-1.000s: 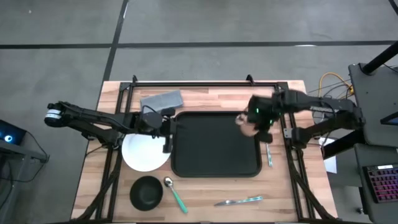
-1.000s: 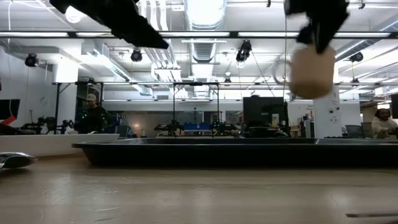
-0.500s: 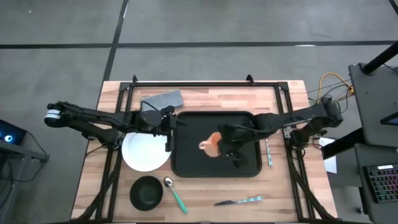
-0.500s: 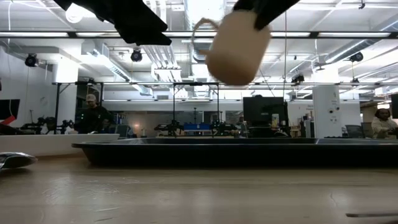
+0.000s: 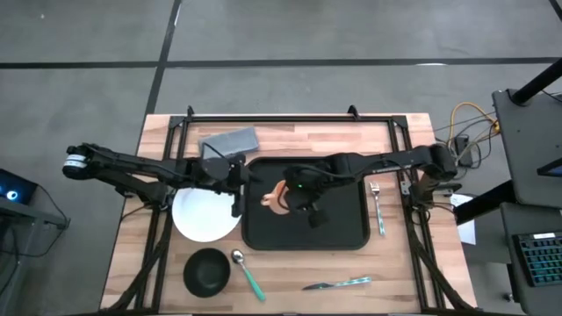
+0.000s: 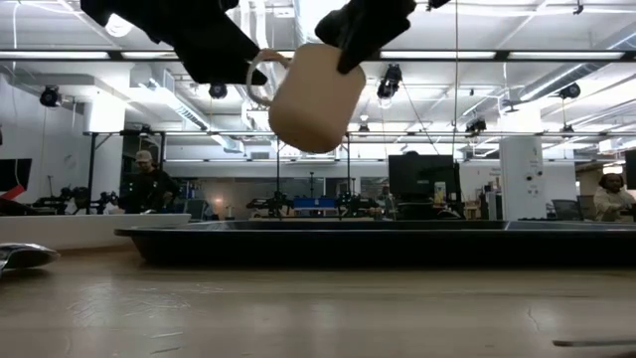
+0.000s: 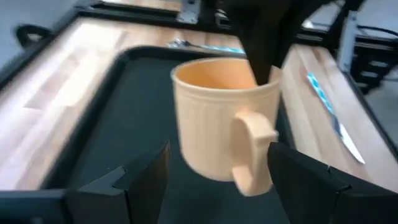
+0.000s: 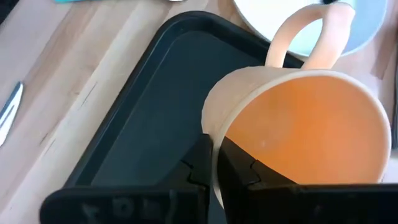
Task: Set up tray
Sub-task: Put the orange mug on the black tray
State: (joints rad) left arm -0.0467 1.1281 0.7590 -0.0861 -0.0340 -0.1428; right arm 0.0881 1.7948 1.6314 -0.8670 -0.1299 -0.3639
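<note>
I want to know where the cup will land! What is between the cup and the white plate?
The mug hangs from the right gripper over the tray. In the high view, the open left gripper lies between it and the plate.

- R arm reaches across from the table's right side, stretched nearly full length toward the middle, wrist raised off the surface.
- Right gripper (image 5: 290, 195) fingers (image 8: 214, 165) pinched tight on the rim of a mug (image 5: 277, 197), carrying it in the air, tilted.
- L arm comes in from the left edge, forearm raised and roughly level.
- Left gripper (image 5: 239, 186) fingers (image 7: 146, 180) spread wide, nothing between them, pointing toward the R gripper, just beside it.
</note>
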